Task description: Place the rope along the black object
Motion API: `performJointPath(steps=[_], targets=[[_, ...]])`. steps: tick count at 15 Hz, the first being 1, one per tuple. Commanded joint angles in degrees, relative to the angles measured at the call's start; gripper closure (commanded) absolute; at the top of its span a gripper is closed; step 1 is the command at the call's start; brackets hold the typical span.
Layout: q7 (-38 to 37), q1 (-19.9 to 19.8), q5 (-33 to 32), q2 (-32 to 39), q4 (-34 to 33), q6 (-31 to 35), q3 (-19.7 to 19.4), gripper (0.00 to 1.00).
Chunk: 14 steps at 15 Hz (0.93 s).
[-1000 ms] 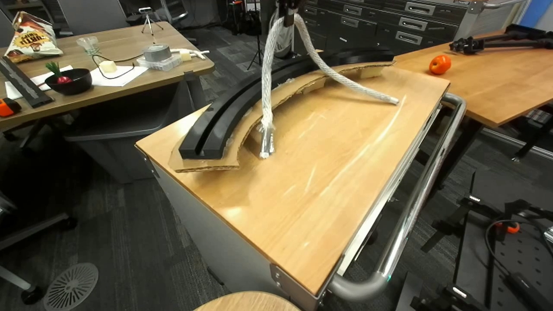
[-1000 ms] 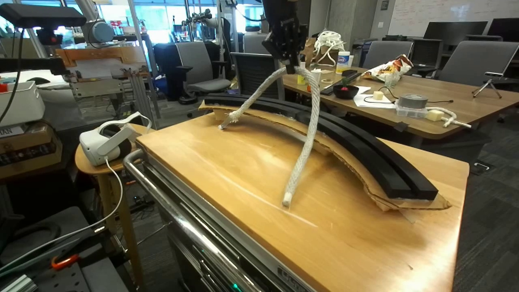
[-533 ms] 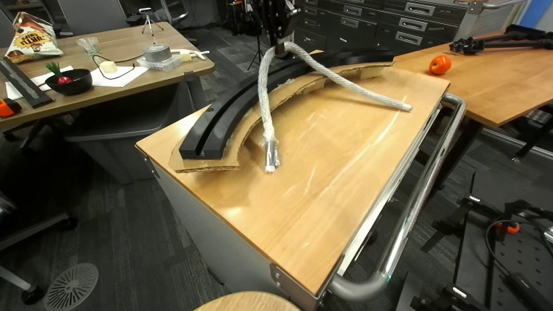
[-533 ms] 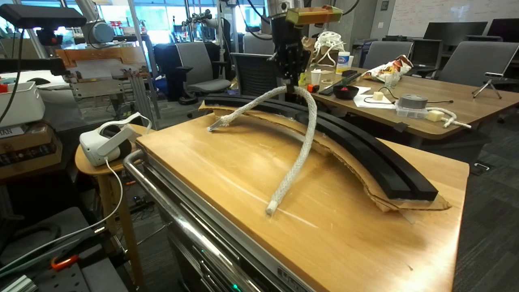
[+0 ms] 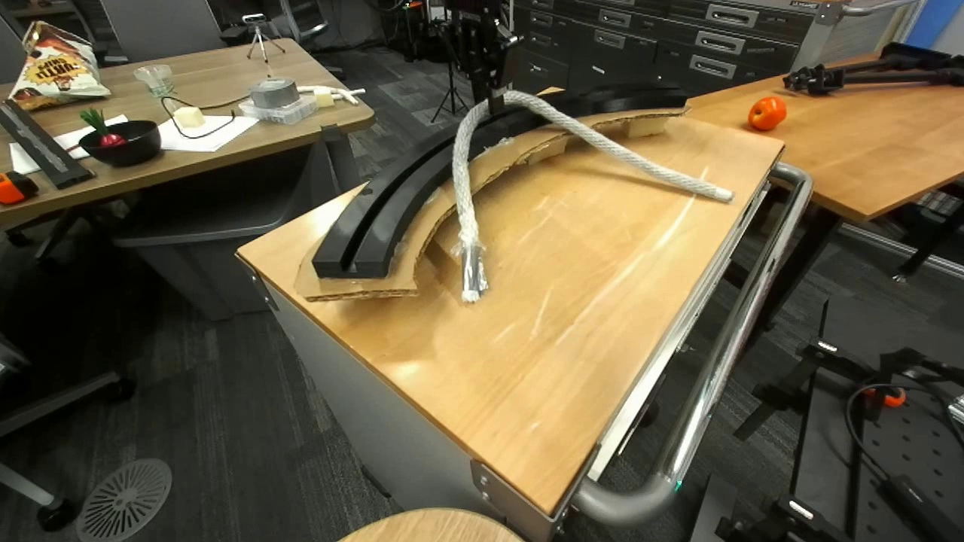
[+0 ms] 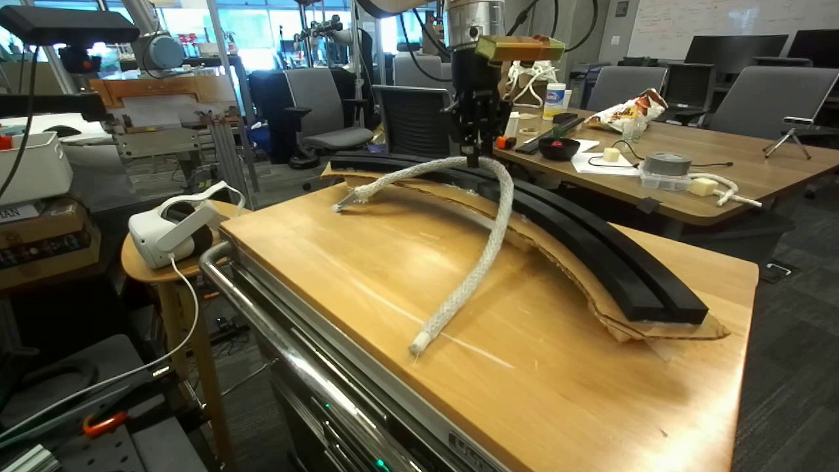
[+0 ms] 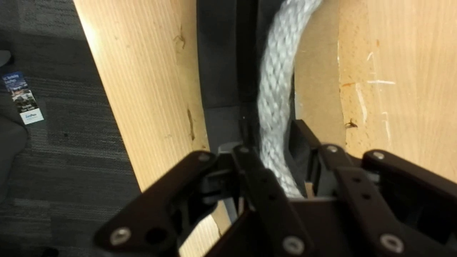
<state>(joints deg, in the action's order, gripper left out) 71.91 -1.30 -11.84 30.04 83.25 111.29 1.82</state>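
Note:
The black object (image 5: 376,245) is a grooved curved strip across the wooden tabletop. My gripper (image 6: 473,157) points down over the middle of this arc. In the wrist view, the whitish rope (image 7: 276,78) runs between the jaws of my gripper (image 7: 273,130). The jaws stand apart, with a dark gap showing between the rope and the right-hand finger (image 7: 305,134). The rope's middle arches over the strip, beside its groove (image 7: 246,53). Whether it rests fully on the strip is hard to tell. A taped end (image 5: 472,275) and a bare end (image 6: 419,344) reach the tabletop inside the curve.
Cardboard (image 5: 407,278) sticks out beneath the strip. A shiny metal rail (image 5: 723,354) borders the cart top (image 6: 590,393). Behind stands a table (image 6: 754,157) with a bowl, tape and a chip bag. A tomato (image 5: 767,113) sits on another table.
My gripper has come down over the strip, bringing the middle of the rope with it. The rope's arch is lower, and its bare end has slid across the tabletop toward the rail.

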Motion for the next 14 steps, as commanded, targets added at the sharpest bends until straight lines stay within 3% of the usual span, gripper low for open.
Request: performJointPath(steps=[1,5,6,11,14], targets=[[0.63,-1.16,1.85,0.72,-2.52,-1.98,0.83,0.34],[1.39,-1.97,3.59,-0.44,-1.33,-1.74,1.25,0.04],[2.44,-2.52,5.01,-1.08,-0.83,-2.04,1.78,0.01],[12.13,-5.73,14.95,-9.58,5.38,0.87,5.1,0.0],[18.94,-5.34,17.53,-15.59,9.41,2.08,5.15,0.0]])
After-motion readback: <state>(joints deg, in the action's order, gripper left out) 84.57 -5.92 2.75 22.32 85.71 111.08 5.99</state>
